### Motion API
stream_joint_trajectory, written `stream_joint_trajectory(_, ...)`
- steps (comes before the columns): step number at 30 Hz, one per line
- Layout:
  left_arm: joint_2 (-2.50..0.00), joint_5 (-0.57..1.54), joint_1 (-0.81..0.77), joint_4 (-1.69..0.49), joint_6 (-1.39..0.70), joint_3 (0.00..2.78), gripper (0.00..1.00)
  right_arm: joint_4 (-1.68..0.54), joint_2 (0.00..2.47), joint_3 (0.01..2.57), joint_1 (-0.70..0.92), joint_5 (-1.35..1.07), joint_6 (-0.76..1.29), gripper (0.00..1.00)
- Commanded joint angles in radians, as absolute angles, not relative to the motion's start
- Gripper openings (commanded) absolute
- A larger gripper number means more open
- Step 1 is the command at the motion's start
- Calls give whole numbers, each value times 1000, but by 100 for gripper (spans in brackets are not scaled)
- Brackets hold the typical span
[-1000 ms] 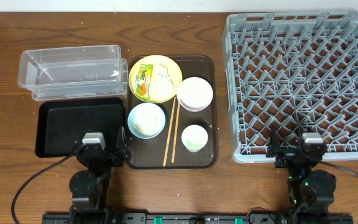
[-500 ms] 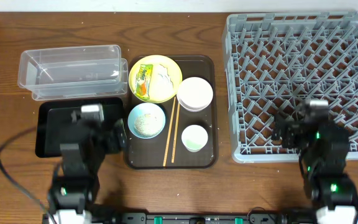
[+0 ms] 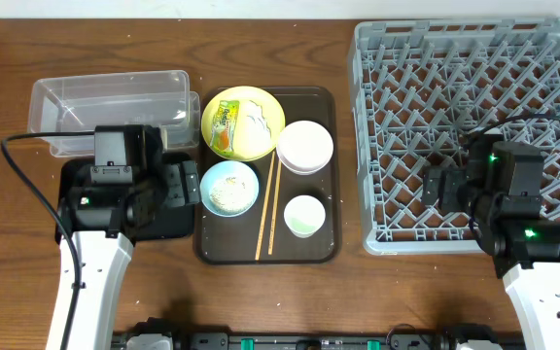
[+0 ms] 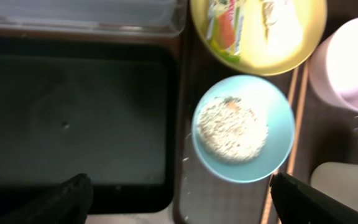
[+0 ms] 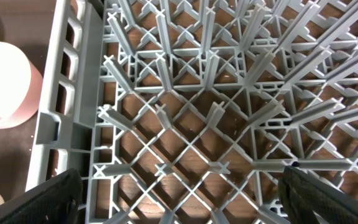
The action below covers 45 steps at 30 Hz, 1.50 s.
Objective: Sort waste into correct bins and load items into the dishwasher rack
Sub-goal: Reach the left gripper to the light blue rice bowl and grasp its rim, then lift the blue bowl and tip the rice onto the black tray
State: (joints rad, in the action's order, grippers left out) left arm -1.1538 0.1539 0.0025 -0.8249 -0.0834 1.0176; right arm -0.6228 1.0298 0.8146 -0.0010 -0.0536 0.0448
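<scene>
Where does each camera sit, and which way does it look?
Overhead: fixed above the table, looking down at the dishwasher rack, serving tray, left arm and right arm.
Left wrist: on the left arm, looking down at the light blue bowl of rice and the black tray; its fingers show at the bottom corners.
Right wrist: on the right arm, looking down into the rack's pegs; its fingers show at the bottom corners.
Shared: overhead and left wrist both see the bowl; overhead and right wrist, the rack.

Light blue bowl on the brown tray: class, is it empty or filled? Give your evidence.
Not empty: the round light blue bowl holds a low mound of loose white rice grains covering its middle.
</scene>
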Motion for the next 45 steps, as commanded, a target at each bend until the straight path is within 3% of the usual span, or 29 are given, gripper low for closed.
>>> stream_joint_trajectory(1, -1166, 242, -2, -770, -122, 1038, 93, -624, 1027, 839, 12, -68, 55, 99)
stream_joint_trajectory(17, -1494, 160, -291, -518, -243, 1038, 89, -625, 1027, 839, 12, -69, 55, 99)
stream_joint_trajectory(24, -1649, 159, -373, -466, -250, 1038, 64, -625, 1027, 839, 12, -69, 55, 99)
stream_joint_trajectory(29, -1744, 160, -393, -458, -250, 1038, 36, -625, 1027, 839, 12, -69, 55, 99)
stream_joint_trajectory(34, -1767, 160, -399, -462, -265, 1038, 15, -626, 1027, 839, 13, -69, 55, 99)
stream_joint_trajectory(39, -1739, 160, -399, -466, -265, 1039, 6, -628, 1027, 839, 12, -69, 55, 99)
stream_joint_trajectory(45, -1627, 160, -398, -516, -268, 1039, 6, -629, 1027, 839, 12, -68, 55, 99)
